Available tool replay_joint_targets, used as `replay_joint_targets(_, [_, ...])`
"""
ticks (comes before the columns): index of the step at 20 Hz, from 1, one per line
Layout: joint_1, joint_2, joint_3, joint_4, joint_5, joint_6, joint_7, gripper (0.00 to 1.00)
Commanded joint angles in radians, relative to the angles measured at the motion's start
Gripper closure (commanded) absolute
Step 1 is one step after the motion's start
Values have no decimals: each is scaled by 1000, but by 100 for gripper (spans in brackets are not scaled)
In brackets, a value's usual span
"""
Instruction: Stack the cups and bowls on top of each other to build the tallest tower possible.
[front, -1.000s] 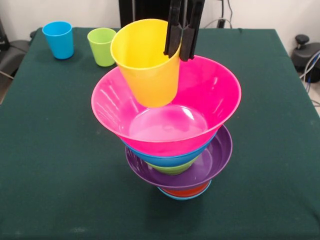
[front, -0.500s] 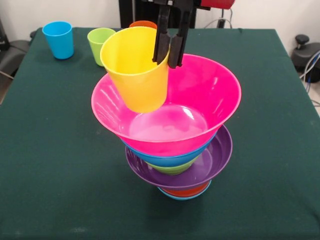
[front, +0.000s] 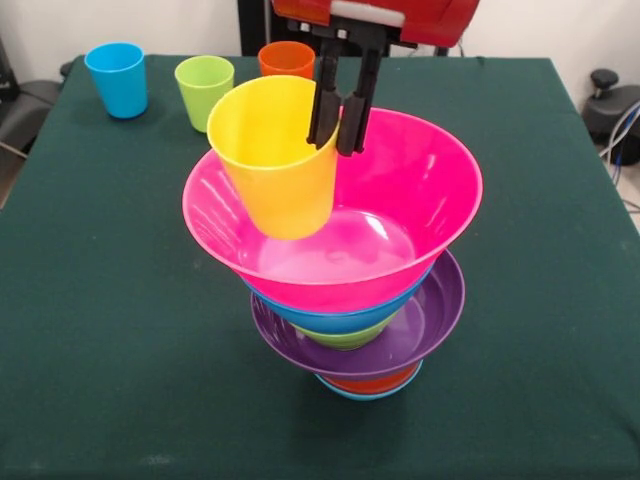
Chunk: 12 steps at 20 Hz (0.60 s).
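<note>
I see the tilted yellow plastic tumbler (front: 272, 158) inside the large pink bowl (front: 420, 215) topping the nested bowl tower (front: 357, 310); blue (front: 116, 78), lime (front: 203, 90) and orange tumblers (front: 286, 59) stand upright at eleven o'clock.

Bright even light, sharp focus, white glare inside the pink bowl (front: 400, 190).

No readable text, labels, brand marks or numbers showed anywhere in the front view: cups, bowls, arm housing and table cloth were all plain.
</note>
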Motion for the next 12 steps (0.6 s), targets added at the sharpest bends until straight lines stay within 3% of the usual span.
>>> replay_joint_targets(1, [29, 18, 23, 157, 0, -67, 115, 100])
replay_joint_targets(12, [35, 33, 16, 183, -9, -117, 93, 100])
